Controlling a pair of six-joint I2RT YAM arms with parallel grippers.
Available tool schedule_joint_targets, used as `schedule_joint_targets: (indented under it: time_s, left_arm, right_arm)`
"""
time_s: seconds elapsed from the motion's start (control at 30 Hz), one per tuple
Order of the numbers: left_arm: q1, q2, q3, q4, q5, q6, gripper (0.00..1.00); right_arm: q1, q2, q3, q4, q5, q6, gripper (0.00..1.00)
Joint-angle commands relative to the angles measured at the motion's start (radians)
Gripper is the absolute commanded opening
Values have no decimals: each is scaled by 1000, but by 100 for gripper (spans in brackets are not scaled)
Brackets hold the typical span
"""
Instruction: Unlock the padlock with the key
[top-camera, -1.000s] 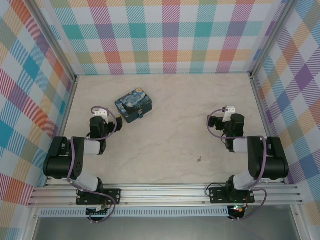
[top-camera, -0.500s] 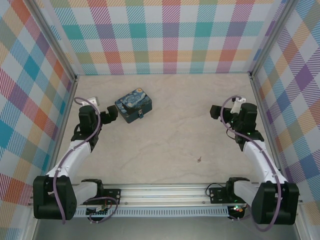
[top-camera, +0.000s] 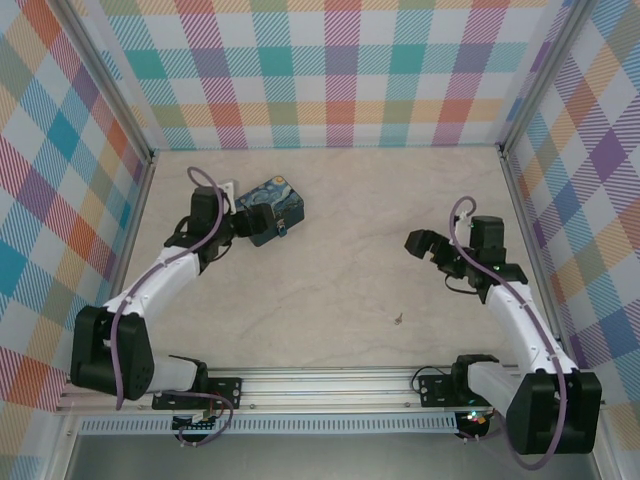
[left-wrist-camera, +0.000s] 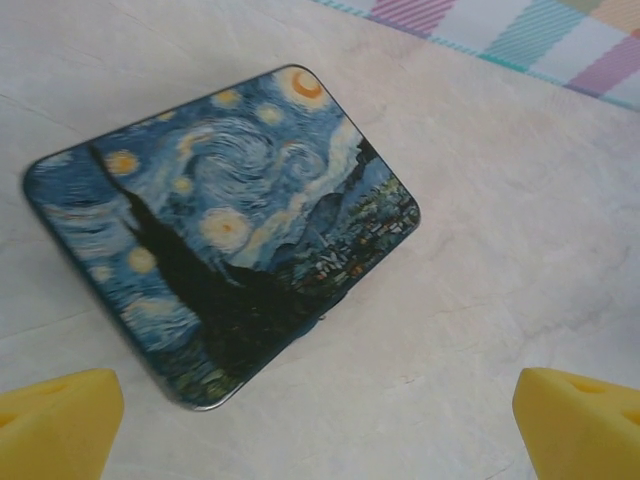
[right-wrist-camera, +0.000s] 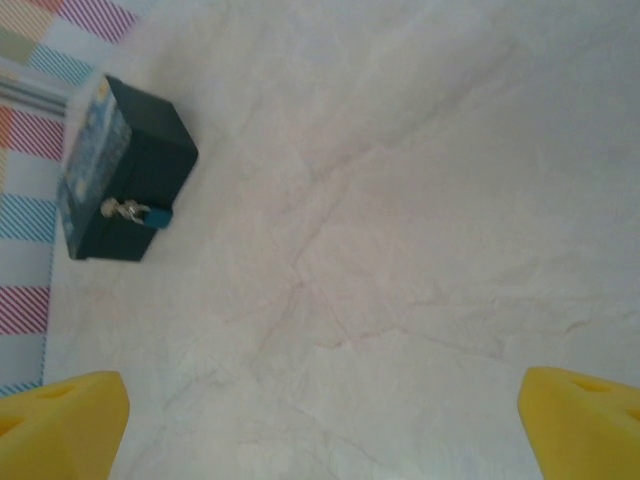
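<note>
Your left pincer (top-camera: 238, 222) wide, box (left-wrist-camera: 220, 220) just ahead. Right pincer (top-camera: 415, 244) wide too; padlock (right-wrist-camera: 148, 212) far ahead, key (top-camera: 398, 320) nearer, toward base.

A starry-night box (top-camera: 270, 208) (lid shut, it seems) sits on the marbled table (top-camera: 340, 290) near checked walls (top-camera: 340, 70).

Dark-blue rectangular starry-print box (top-camera: 268, 208) just ahead of left gripper (top-camera: 233, 224). Tiny blue-teal padlock (top-camera: 284, 229) on the box face toward right gripper (top-camera: 420, 243). Slim dark-grey metal key (top-camera: 398, 320) on pale marbled table (top-camera: 330, 270), well apart from right gripper, toward the arm bases.
</note>
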Motion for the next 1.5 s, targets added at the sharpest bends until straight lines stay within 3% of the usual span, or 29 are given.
schedule_joint_targets:
  time_s: [0.0,0.53,0.83,1.07,1.3,1.47]
  left_arm:
    - [-39,58,77,10,16,-2,100]
    - [-101,401,372,-8,48,55,100]
    - [-162,583,529,-106,13,124,100]
    - [-192,587,513,-153,-6,142,100]
    - [-237,463,339,-114,-8,121,100]
    - [-286,369,227,-93,-22,88,100]
  right_arm:
    - [66,20,38,-116,80,-16,100]
    - [329,118,11,-274,272,39,100]
    - [365,98,-41,-256,289,82,100]
    - [377,95,-28,-313,319,82,100]
    - [391,97,-43,-324,332,96,99]
    - [402,141,-45,-314,331,97,92]
